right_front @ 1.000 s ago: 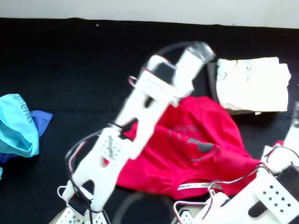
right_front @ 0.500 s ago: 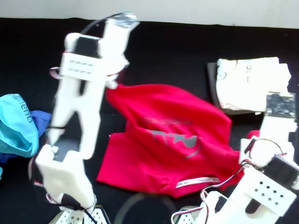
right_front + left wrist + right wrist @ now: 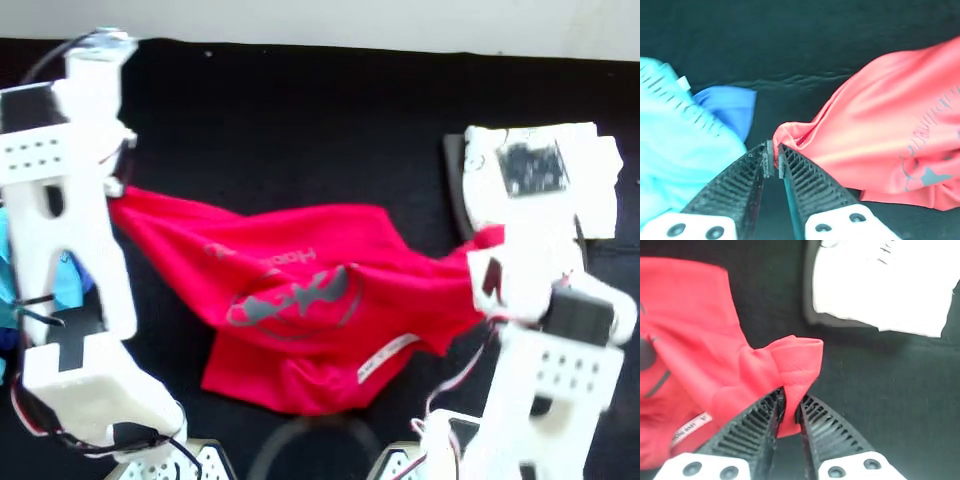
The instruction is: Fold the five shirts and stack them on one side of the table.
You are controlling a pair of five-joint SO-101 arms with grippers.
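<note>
a robot workbench setup: black-covered table (image 3: 300, 110) against a plain white wall (image 3: 400, 18).

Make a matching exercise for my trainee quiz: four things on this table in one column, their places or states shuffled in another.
1 red shirt
2 white shirt
3 light blue shirt
4 left claw

a folded, far right of the table
b bunched at the left edge
c spread across the middle
d shut on the red shirt

Pairs: 1-c, 2-a, 3-b, 4-d.
</note>
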